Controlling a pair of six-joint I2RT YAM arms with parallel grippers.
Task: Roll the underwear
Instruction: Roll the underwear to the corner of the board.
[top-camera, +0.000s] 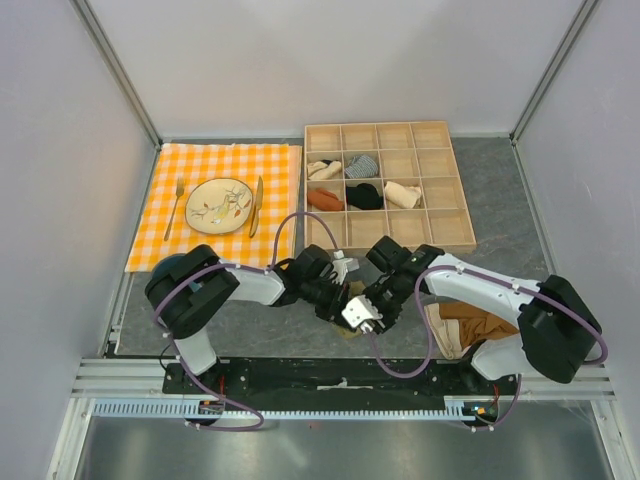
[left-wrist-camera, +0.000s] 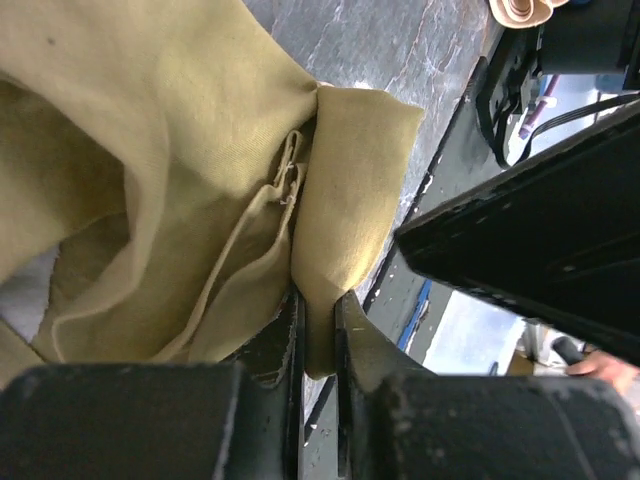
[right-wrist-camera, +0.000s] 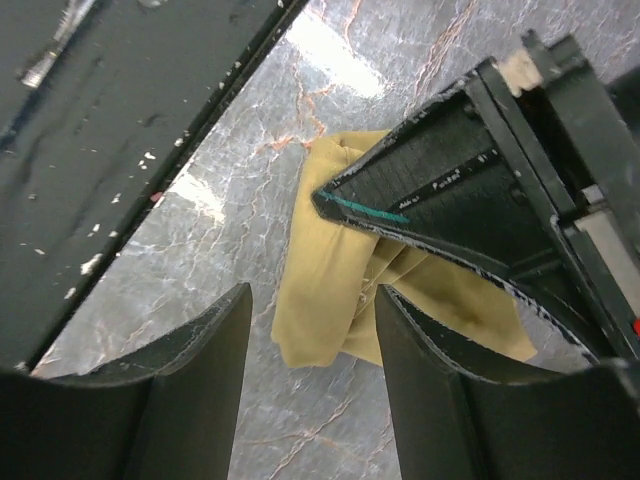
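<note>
Grip status: my left pincer (left-wrist-camera: 318, 312) is clamped on a folded edge of the underwear (left-wrist-camera: 170, 140). My right pincer (right-wrist-camera: 312, 300) hangs spread above the same cloth and holds nothing. The underwear lies bunched on the grey table (right-wrist-camera: 430, 60), on the near side of the wooden tray (top-camera: 390, 247), toward my bases.

Procedure, as I judge it:
1. Hold the left pinch firm and low, so the fold does not fall open.
2. Lower the right fingers to straddle the free edge beside the left pinch, then close.
3. Turn both wrists together, so the roll winds evenly.
4. Keep tension light. Soft knit stretches, and slack layers spring loose.

Limits of view: in the top view my two wrists cover the underwear almost wholly. I cannot tell how much is rolled. A pale patch at the lower left of the left wrist view may be the waistband, but I cannot confirm it. In the right wrist view my left finger crosses the cloth and hides part of it.
</note>
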